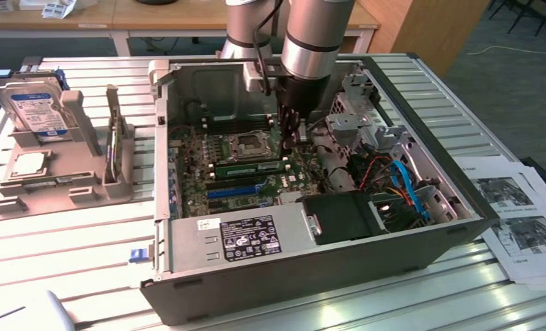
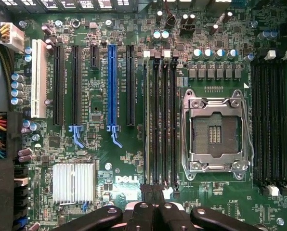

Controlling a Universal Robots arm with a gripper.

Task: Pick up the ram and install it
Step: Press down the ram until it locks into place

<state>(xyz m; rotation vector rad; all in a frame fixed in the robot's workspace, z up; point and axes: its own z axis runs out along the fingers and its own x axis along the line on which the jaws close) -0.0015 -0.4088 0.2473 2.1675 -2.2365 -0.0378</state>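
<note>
The ram [image 1: 251, 167], a long green stick, stands on edge in a slot of the motherboard [image 1: 199, 148], beside the CPU socket [image 1: 251, 143], inside the open computer case [image 1: 300, 276]. In the wrist view the ram [image 2: 147, 115] shows edge-on as a pale strip in the outermost of the black memory slots [image 2: 165, 120]. My gripper [image 2: 153, 191] is shut with its fingertips pressed together and nothing visible between them. It hovers over the end of those slots, close to one end of the ram. In the exterior view the gripper [image 1: 291, 134] reaches down into the case by the socket.
A blue expansion slot [image 2: 111, 86] and a heatsink [image 2: 73, 182] lie beside the memory slots. Drive cage and coloured cables [image 1: 402, 183] crowd the case at the exterior view's right. A grey stand with a hard drive [image 1: 38, 110] sits outside at the exterior view's left, papers [image 1: 521, 221] at its right.
</note>
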